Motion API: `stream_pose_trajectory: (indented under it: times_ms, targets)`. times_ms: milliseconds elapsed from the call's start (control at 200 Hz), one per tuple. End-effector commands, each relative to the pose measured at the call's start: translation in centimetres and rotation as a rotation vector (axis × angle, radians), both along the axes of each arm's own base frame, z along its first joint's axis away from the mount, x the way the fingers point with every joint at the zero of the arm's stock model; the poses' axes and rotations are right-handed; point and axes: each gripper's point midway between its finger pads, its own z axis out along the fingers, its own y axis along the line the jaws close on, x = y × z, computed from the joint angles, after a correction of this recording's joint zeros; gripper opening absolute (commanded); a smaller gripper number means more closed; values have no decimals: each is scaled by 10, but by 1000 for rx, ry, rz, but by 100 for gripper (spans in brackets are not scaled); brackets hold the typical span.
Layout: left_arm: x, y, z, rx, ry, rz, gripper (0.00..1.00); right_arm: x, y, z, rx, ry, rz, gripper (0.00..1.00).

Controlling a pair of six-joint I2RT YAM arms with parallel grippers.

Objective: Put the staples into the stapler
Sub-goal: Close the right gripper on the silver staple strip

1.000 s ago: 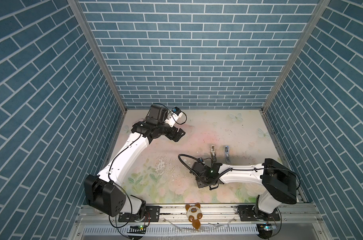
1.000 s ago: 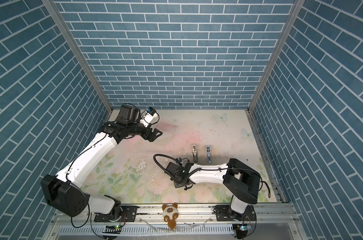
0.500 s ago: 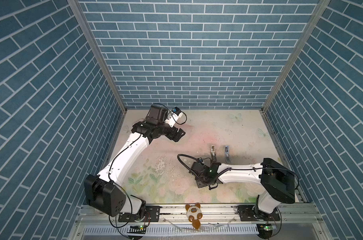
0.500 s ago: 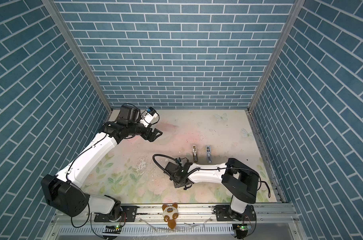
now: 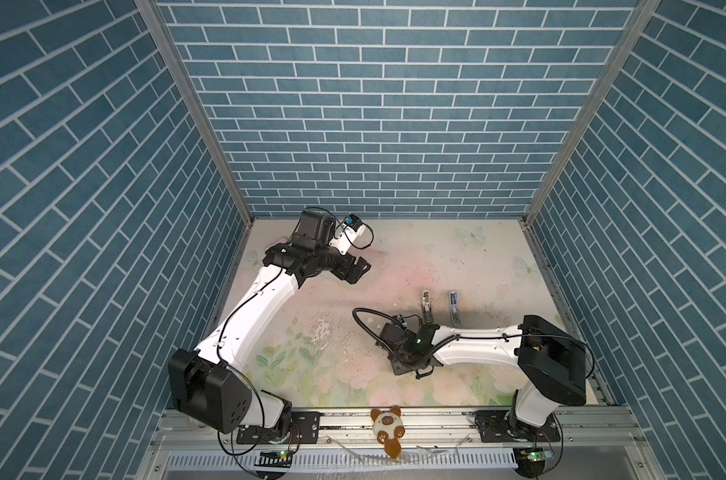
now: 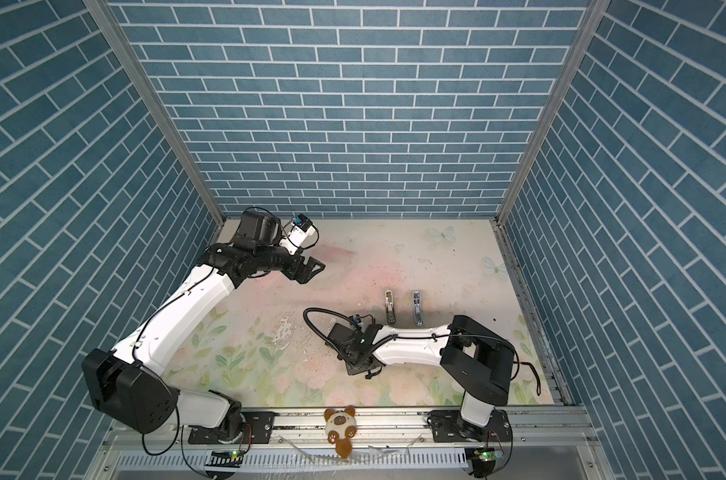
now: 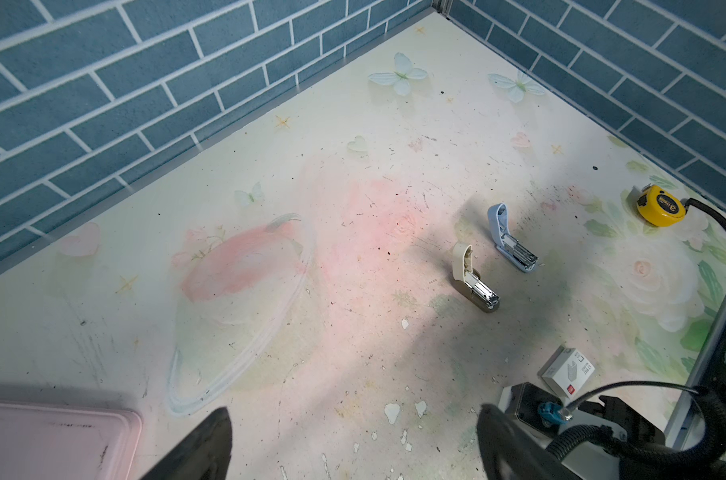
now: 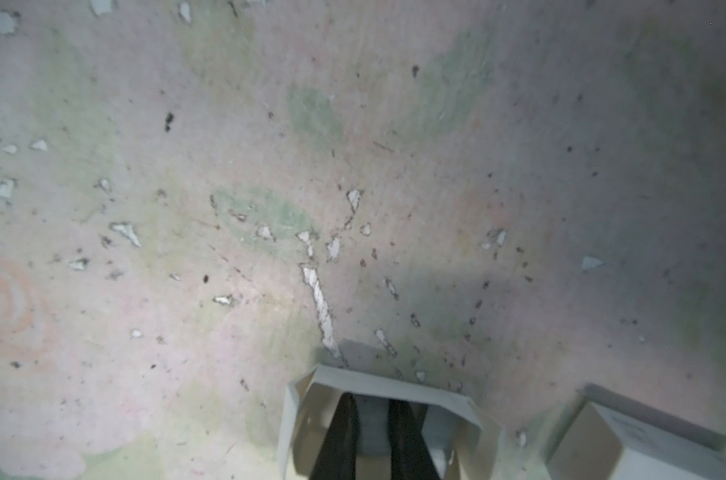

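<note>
The right gripper [image 8: 371, 405] pinches staples [image 8: 371, 430] in the tray [image 8: 378, 384] — left gripper [image 7: 353, 415] wide.

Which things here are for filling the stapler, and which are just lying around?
For the job: cream stapler, blue stapler, staples in white tray, white sleeve.
Lying about: yellow tape measure, pink board, plush toy.

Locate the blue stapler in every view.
Top view: blue stapler, right of centre, just right of the cream stapler.
Top view: blue stapler, same spot.
Left wrist: blue stapler between the cream stapler and yellow tape measure.
Right wrist: not in it.
Shared landmark: the cream stapler beside it.
</note>
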Motion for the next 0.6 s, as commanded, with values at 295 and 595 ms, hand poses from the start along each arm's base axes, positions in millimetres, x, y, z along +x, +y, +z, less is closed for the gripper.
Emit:
stream_pose_trajectory:
  times_ms: [295,595]
  targets:
    - [-2,1,6,-16,-9,5,93,3,-6,23,7,-49,7,5]
    - [-1,2,6,-11,-10,6,94,4,-8,33,31,-68,7,4]
